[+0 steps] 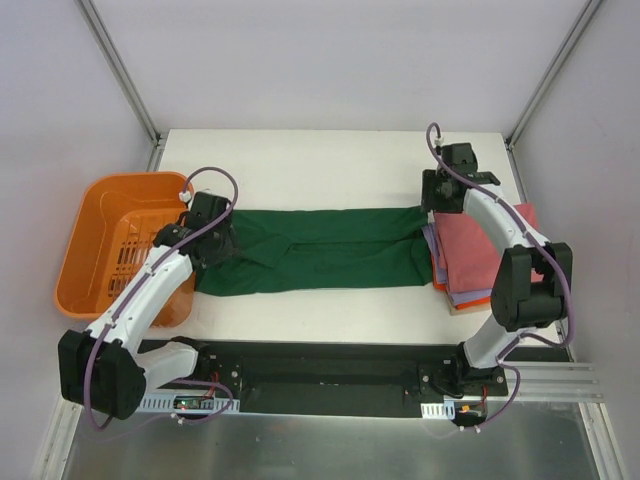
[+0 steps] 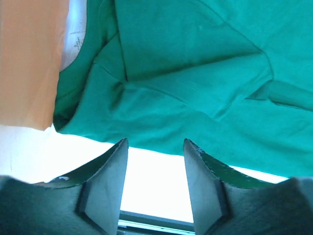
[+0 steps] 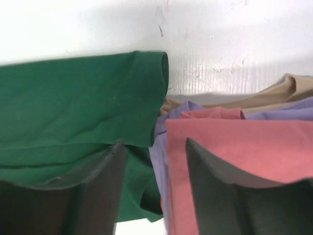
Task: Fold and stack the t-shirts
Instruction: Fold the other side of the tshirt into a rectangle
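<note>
A dark green t-shirt (image 1: 320,250) lies folded lengthwise in a long band across the table. At its left end, just off the shirt's near edge, my left gripper (image 1: 215,240) hovers open; only white table shows between its fingers (image 2: 155,142), with green cloth (image 2: 195,73) beyond the tips. My right gripper (image 1: 437,200) is open over the shirt's right end (image 3: 73,98), where the green meets a stack of folded t-shirts. Nothing sits between its fingers (image 3: 154,142). A pink-red shirt (image 3: 244,147) tops that stack (image 1: 478,250), with lavender (image 3: 186,108) and a tan layer (image 3: 293,83) under it.
An orange slotted basket (image 1: 100,240) stands at the table's left edge, close to the left arm and the shirt's collar end; its wall (image 2: 29,58) fills the left of the left wrist view. Grey walls and metal posts enclose the table.
</note>
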Tool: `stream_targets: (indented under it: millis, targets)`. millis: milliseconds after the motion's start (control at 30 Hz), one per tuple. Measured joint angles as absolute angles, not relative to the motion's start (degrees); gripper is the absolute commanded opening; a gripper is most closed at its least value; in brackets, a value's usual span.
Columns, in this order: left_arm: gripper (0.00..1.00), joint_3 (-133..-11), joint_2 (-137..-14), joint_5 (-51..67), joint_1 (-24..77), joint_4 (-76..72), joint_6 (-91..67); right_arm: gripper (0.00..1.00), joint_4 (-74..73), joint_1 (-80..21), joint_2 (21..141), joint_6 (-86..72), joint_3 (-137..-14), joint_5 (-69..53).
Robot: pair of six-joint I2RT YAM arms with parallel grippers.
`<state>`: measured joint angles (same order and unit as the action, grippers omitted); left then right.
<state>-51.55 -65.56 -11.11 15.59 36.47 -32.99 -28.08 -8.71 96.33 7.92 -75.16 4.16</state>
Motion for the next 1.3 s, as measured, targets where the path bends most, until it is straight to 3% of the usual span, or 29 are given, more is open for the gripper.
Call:
stream_targets:
  millis: [100,133,300,467,700,1000,1300]
  targets:
    - [0.93,-51.7,-63.09,-11.09,17.39,37.04,-33.3,0.77,-28.58,-9.02,93.17,8.54,-75.16,4.27]
    - [0.99,-51.94,-62.74,-10.96,17.89,37.23,-33.23,0.8,-28.84,-9.23,92.01,8.71,-75.16,4.08]
    - [0.99,-55.11,-63.0,-8.73,19.92,37.3,-33.19,0.84,-28.69,-15.0,87.66,9.1,-74.89,0.47]
    - [0.99,-58.41,-65.71,-8.01,19.44,35.75,-33.23,0.82,-19.38,-31.4,85.52,4.84,-67.96,-8.54]
    - [0.99,-61.63,-76.75,1.48,9.58,29.26,-33.91,0.68,-5.89,-48.25,101.08,-4.97,-70.02,-12.97]
    - [0.99,-69.3,-97.12,10.57,6.44,24.21,-34.26,0.57,0.71,-55.42,118.21,-16.71,-82.04,-10.04]
    - [0.99,-69.32,-100.73,11.81,5.39,24.23,-34.35,0.56,-1.98,-57.67,121.95,-20.58,-86.94,-3.51]
